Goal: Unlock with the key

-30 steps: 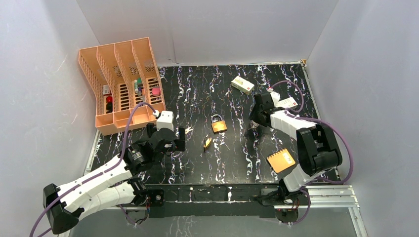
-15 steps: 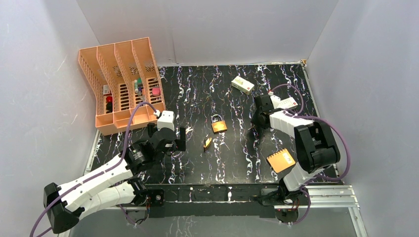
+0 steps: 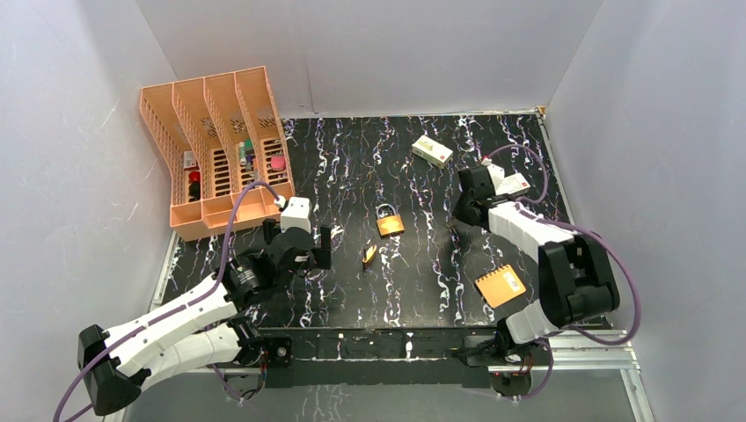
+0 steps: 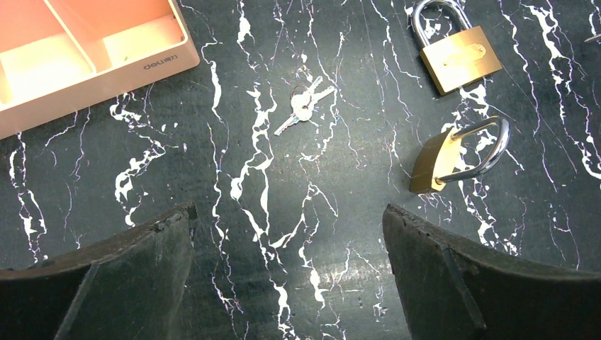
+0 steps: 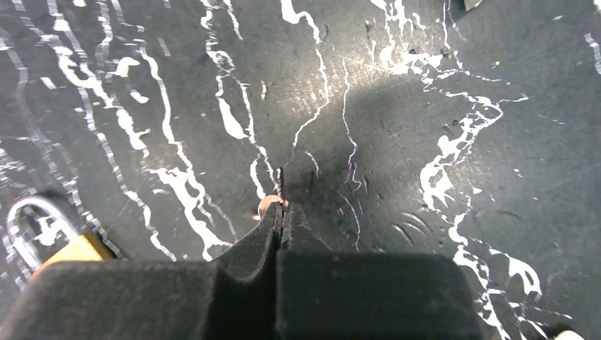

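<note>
A small silver key bunch (image 4: 303,106) lies on the black marbled table, ahead of my open left gripper (image 4: 287,227), whose fingers have nothing between them. One brass padlock (image 4: 457,57) (image 3: 390,223) lies flat. A second padlock (image 4: 453,152) (image 3: 369,255) rests on its side nearer me. My right gripper (image 5: 281,209) (image 3: 457,220) is low over the table, right of the padlocks. It is shut on a thin key (image 5: 281,184) seen edge-on, which pokes out past the fingertips. The corner of a padlock (image 5: 64,251) shows at the lower left of the right wrist view.
An orange file organizer (image 3: 215,141) (image 4: 85,64) stands at the back left. Two white boxes (image 3: 432,150) (image 3: 513,183) lie at the back right. An orange spiral notebook sits by the right arm's base.
The right gripper has closed from half open onto the thin key, and its arm shifted slightly right. The left arm and the padlocks have not moved.
</note>
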Motion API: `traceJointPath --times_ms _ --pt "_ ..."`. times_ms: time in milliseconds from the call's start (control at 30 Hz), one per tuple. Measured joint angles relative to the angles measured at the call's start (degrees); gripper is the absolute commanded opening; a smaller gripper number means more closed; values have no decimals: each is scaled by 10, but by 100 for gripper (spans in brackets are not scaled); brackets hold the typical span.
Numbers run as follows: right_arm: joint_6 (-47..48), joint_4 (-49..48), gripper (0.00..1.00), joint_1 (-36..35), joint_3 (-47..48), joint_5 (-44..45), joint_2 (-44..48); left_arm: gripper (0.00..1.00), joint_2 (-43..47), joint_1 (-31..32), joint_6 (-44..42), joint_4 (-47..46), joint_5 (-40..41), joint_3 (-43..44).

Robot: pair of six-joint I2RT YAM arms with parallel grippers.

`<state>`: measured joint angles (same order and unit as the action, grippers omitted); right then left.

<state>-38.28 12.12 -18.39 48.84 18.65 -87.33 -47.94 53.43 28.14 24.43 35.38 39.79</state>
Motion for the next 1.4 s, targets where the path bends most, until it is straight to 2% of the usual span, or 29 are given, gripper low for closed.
traceJointPath --times_ms 167,300,500,633,733,900,1133,1400 --pt "28 21 0 0 0 -10 87 98 0 0 0 0 0 0" --pt "56 30 0 0 0 -58 163 98 5 0 2 0 -1 0" --pt "84 12 0 -1 4 -238 268 98 22 0 -1 -8 -24 42" --pt "80 -15 0 -2 34 -374 310 98 42 0 -16 -56 -64 89" --pt "54 -59 0 -4 50 -464 332 98 52 0 -29 -100 -105 113" --pt "-26 -142 0 -4 47 -556 355 98 51 0 -35 -169 -181 129" --pt "-115 -232 0 -4 38 -612 359 98 60 0 -35 -210 -239 129" --pt "-147 -256 0 -4 37 -613 358 98 88 0 -35 -205 -229 123"
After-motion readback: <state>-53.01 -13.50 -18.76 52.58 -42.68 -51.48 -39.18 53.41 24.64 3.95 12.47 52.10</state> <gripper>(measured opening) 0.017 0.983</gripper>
